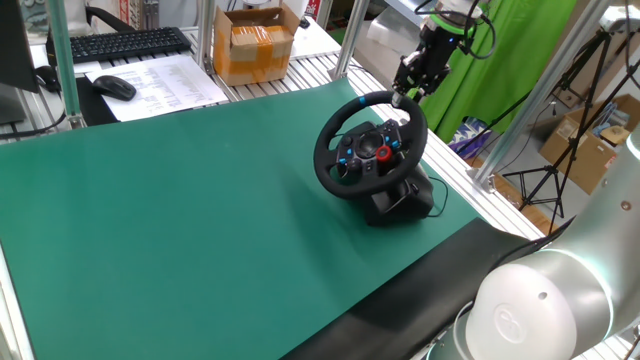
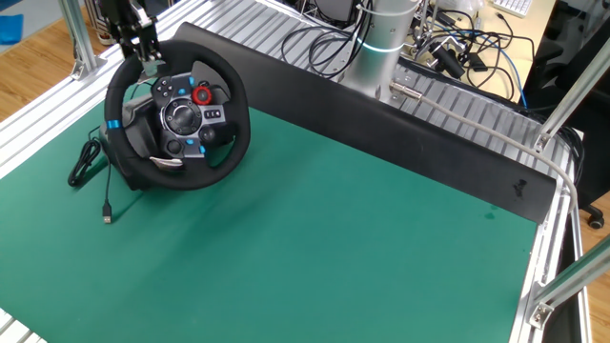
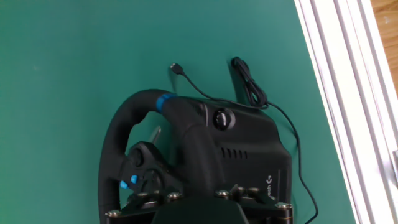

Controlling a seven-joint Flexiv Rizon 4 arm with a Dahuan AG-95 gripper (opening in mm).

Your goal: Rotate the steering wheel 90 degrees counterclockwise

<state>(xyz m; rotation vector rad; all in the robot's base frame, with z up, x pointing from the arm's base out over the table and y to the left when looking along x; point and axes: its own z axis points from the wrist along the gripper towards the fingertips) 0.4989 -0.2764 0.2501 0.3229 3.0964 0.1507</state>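
Observation:
The steering wheel (image 1: 372,147) stands tilted on its black base at the far right of the green mat, hub with red knob facing the table's middle. Its blue stripe (image 1: 362,100) sits at the top of the rim. My gripper (image 1: 403,98) comes down onto the rim's upper right, just beside the stripe, fingers on either side of the rim. In the other fixed view the gripper (image 2: 150,65) meets the steering wheel (image 2: 178,119) at its upper left. The hand view looks down over the back of the steering wheel (image 3: 211,155); the fingertips are hidden there, and contact is unclear.
A loose black cable (image 3: 261,102) trails from the base across the mat toward the aluminium table edge (image 3: 348,93). A cardboard box (image 1: 255,45), keyboard (image 1: 120,43) and mouse (image 1: 113,87) lie beyond the mat. Frame posts (image 1: 540,90) stand near the wheel.

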